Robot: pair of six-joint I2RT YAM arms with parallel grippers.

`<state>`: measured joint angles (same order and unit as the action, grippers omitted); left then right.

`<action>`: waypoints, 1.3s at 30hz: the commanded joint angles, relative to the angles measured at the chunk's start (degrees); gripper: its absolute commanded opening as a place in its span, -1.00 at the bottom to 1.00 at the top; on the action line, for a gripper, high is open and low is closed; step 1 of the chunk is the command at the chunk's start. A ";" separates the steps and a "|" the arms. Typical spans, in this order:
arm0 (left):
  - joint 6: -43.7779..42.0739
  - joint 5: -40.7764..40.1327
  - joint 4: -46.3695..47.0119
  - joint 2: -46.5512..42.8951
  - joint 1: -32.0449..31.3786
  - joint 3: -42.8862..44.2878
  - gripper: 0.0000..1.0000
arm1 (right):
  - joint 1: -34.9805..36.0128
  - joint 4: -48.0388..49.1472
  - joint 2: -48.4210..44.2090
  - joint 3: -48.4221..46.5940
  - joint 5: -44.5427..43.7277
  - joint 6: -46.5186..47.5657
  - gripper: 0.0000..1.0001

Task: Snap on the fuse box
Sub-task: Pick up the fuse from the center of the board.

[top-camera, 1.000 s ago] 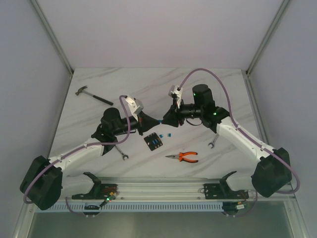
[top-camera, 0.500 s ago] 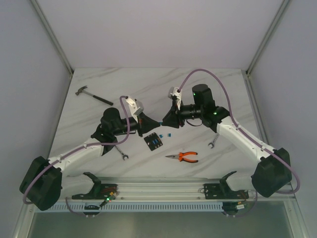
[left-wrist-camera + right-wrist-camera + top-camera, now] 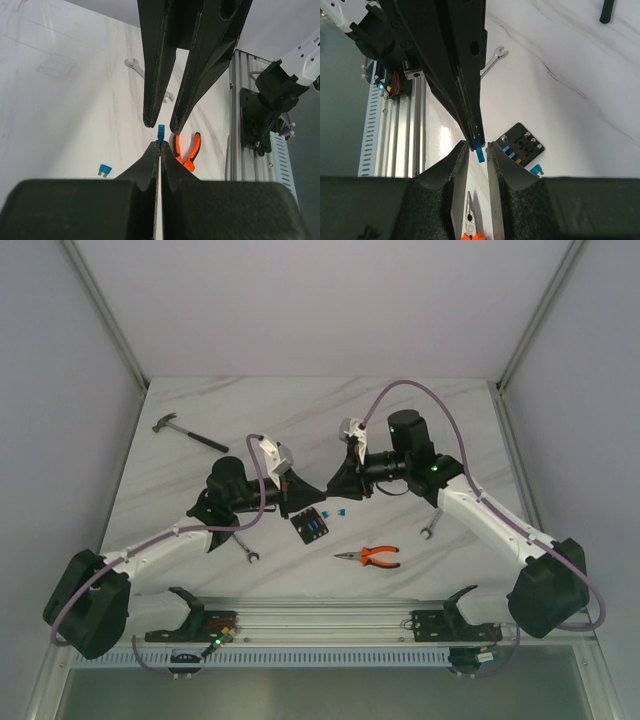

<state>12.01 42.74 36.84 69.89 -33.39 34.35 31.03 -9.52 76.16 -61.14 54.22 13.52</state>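
Note:
The fuse box [image 3: 311, 526], a small black square with blue fuses in its slots, lies flat on the table below both grippers; it also shows in the right wrist view [image 3: 522, 145]. My left gripper [image 3: 160, 145] is shut on a small blue fuse [image 3: 160, 133], held in the air. My right gripper [image 3: 476, 148] is open, its two fingers either side of that blue fuse [image 3: 479, 153] without touching it. In the top view the left gripper [image 3: 306, 487] and right gripper [image 3: 331, 483] meet tip to tip above the table.
Loose blue fuses [image 3: 345, 511] lie right of the fuse box. Orange-handled pliers [image 3: 370, 557] lie nearer the front. A wrench [image 3: 245, 548] lies left, another wrench [image 3: 430, 528] right. A hammer [image 3: 188, 432] lies at the far left. The aluminium rail [image 3: 320, 625] runs along the front.
The two grippers have drawn closer together. The right gripper's open fingers now stand around the blue fuse held by the left gripper.

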 commanded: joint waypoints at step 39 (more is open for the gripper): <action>-3.48 5.83 -3.22 -1.71 -1.25 3.49 -1.00 | -0.35 -2.30 -1.55 -1.78 5.12 3.53 -0.52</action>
<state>10.83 45.80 34.61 69.47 -34.20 36.16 30.94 -12.47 76.03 -61.17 57.84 16.16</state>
